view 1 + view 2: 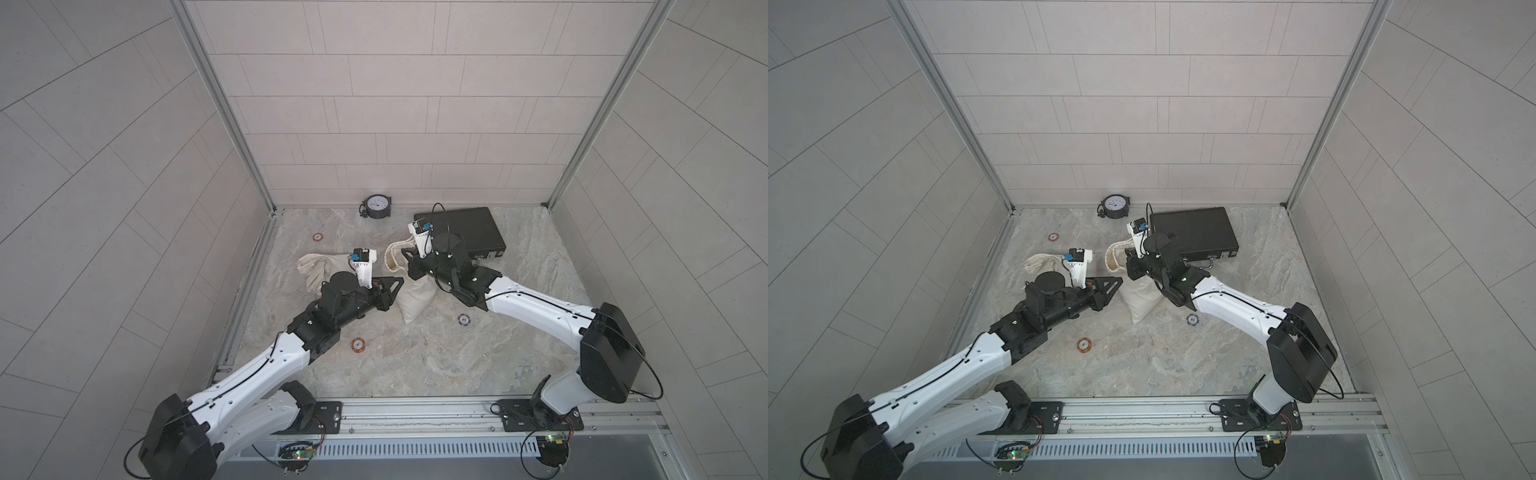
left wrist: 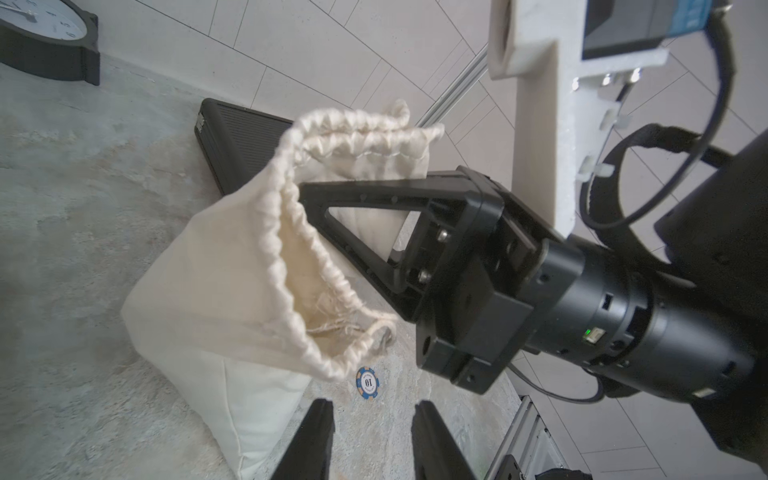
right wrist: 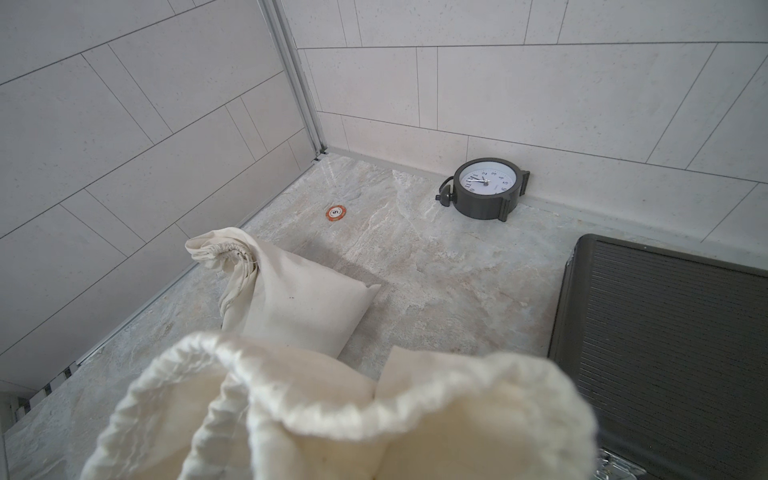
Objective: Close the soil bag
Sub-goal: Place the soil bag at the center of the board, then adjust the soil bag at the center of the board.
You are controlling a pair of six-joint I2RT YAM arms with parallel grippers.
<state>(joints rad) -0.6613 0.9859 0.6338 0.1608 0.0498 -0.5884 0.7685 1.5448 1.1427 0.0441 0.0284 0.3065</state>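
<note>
Here, soil bag in right tool, left tool beside

At the right tool, cream woven-cloth drawstring bag: matt, soft, coarse weave, puckered hem, frayed threads inside the mouth. By the left tool, second cream cloth bag: same cloth, smoother face. Both tools are matt black plastic with bright metal screw heads. On the right tool, white camera bracket: rough, grainy plastic. Beside the right tool, flat black case: finely ribbed, matt. Past it, round dark-grey clock: matt plastic housing, glossy face. Under the tools, surface: marbled stone look, satin. Behind, tiled walls: matt, speckled.
</note>
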